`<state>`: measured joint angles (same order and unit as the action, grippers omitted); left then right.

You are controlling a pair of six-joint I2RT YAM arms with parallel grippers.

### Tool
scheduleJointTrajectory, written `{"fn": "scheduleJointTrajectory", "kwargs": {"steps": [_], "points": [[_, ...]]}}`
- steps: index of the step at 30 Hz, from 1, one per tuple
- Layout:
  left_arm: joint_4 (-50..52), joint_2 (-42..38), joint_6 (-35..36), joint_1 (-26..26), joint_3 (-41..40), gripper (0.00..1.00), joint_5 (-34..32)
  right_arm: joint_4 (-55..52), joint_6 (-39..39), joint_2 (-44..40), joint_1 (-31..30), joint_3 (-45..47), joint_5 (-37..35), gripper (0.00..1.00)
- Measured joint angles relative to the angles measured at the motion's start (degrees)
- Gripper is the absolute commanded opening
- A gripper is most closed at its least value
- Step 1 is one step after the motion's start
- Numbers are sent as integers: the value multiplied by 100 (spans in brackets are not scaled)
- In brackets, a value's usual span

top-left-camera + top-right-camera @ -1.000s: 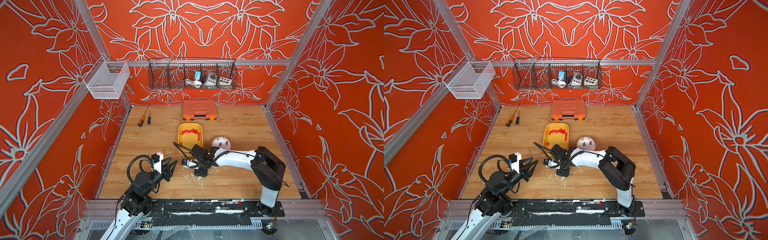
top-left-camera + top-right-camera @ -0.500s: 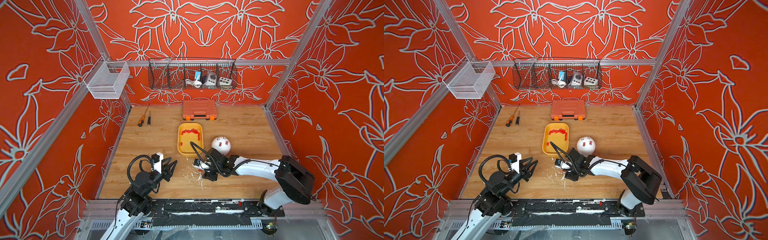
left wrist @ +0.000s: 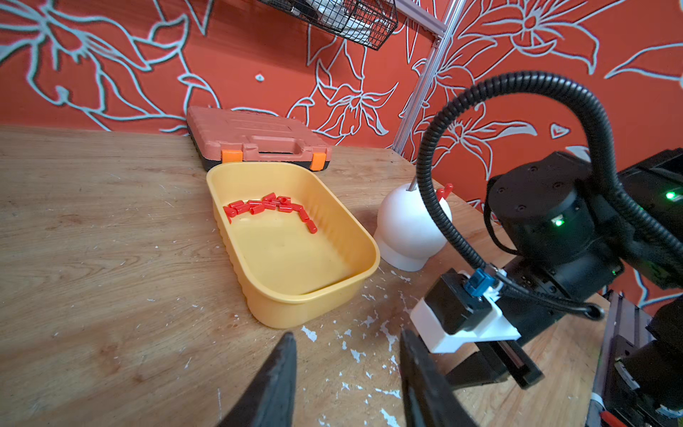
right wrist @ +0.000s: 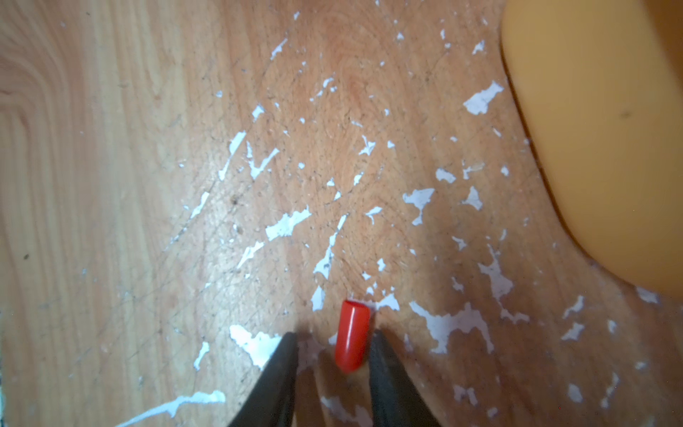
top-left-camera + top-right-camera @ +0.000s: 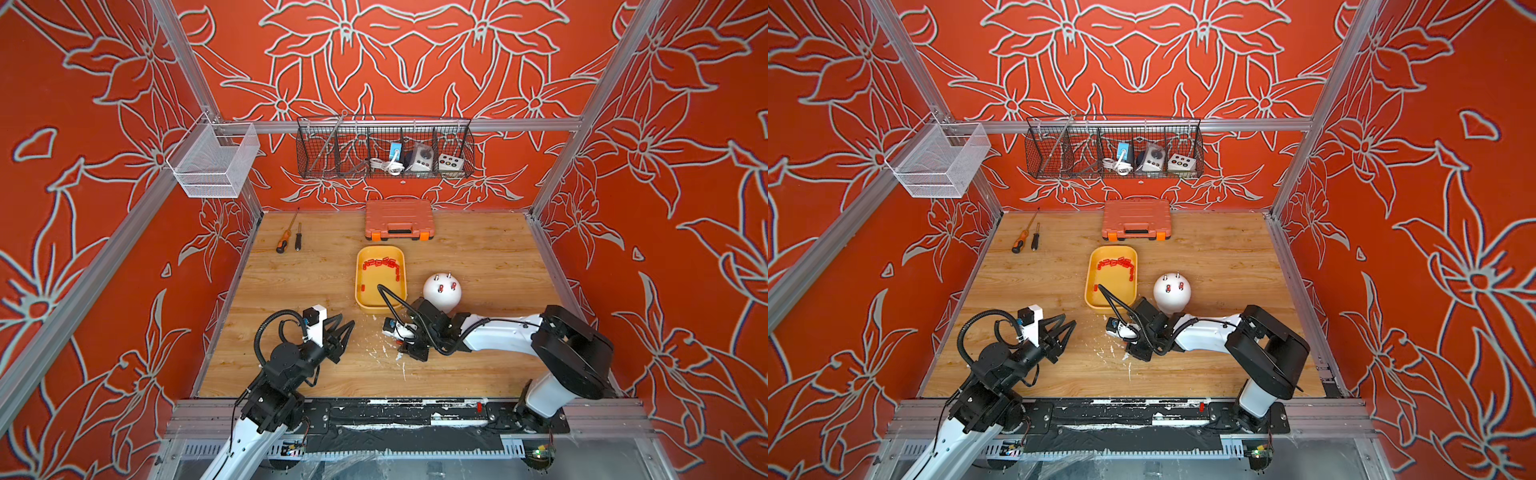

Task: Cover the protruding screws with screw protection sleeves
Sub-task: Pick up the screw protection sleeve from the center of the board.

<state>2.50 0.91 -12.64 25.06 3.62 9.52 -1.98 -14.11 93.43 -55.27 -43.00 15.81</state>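
Note:
The white dome stands right of the yellow tray. Two of its protruding screws are bare grey studs; the two nearer ones wear red screw protection sleeves. Several more sleeves lie at the tray's far end. One red sleeve lies on the wood in front of the tray, between the jaws of my right gripper, touching one finger with a gap to the other. My right gripper points down at the table, open. My left gripper hovers open and empty left of it.
An orange tool case sits at the back and two screwdrivers lie at the back left. Wire baskets hang on the rear wall. White paint chips speckle the wood around my right gripper.
My right arm's elbow swung right and dropped low, the gripper shifted toward the table's front, and its jaws narrowed. The left arm has not moved.

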Motion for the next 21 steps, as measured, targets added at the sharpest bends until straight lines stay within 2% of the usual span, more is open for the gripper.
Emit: {"fn": "scheduleJointTrajectory", "kwargs": {"steps": [6,11,14,17,21], "points": [[0,0,0,0,0,44,0,4,4,57,74,-52,184,2],[-109,83,2,0,-7,47,122,-42,-13,44,107,-85,240,0],[-437,385,26,0,-48,52,586,-365,-9,-122,164,-149,435,0],[-949,1003,68,0,-50,57,1335,-1058,59,-623,258,-433,1008,0],[-1416,2083,205,85,168,57,2310,-2391,254,-1279,387,-1556,1941,0]]}}
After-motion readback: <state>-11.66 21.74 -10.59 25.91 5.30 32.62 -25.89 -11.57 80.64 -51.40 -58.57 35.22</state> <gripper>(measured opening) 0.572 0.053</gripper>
